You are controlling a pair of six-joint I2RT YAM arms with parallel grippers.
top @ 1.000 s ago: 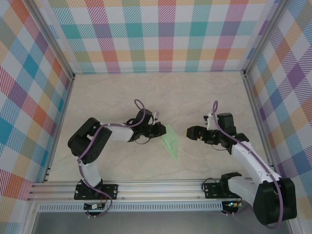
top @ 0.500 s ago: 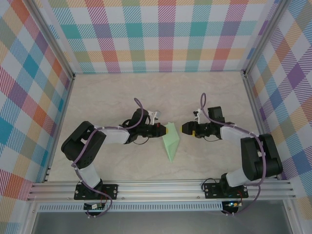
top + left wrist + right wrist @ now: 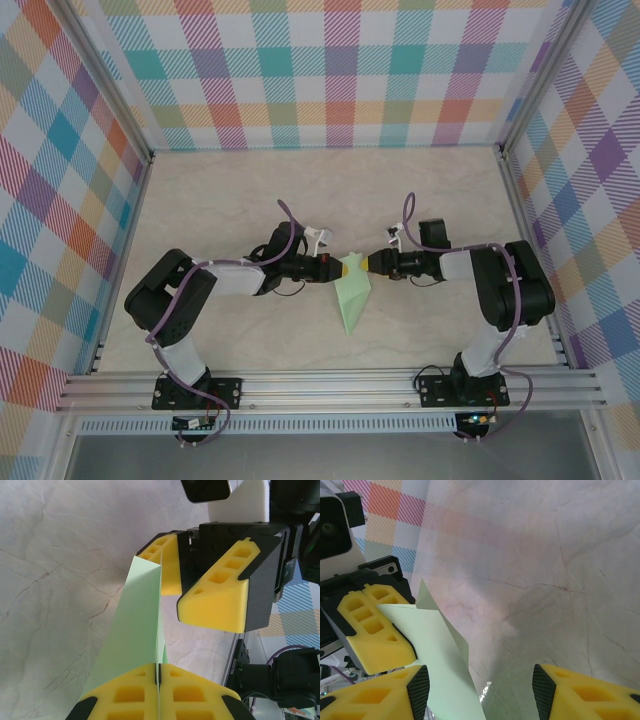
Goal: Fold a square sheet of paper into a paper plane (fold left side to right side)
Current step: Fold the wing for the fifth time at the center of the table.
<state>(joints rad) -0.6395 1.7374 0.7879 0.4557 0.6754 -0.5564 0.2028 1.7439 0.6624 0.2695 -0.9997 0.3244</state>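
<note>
The sheet of paper point(image 3: 352, 300) — pale green, already folded into a long, narrow shape with a point — is seen near the middle of the marbled tabletop point(image 3: 230, 200), between the two arms. Its point is directed toward the near rail and its broad end is held up between the grippers. The left gripper point(image 3: 334, 268) is clamped on that broad end. In the left wrist view its yellow pads point(image 3: 125, 700) are pressed flat together with the thin edge of the paper caught in the seam, and the sheet is held on edge, running away from the camera. The right gripper point(image 3: 367, 264) is placed opposite, nose to nose with the left one, and its jaws are parted (nothing is squeezed by them). One of its fingers point(image 3: 169, 565) is partly hidden behind the far end of the sheet, while the other is set well to the side. From the right wrist camera the paper is seen passing between those two fingers, close against the one at the lower left and clear of the other — whether the nearer finger is touched cannot be told. The workspace is enclosed by plaid walls point(image 3: 330, 70).
</note>
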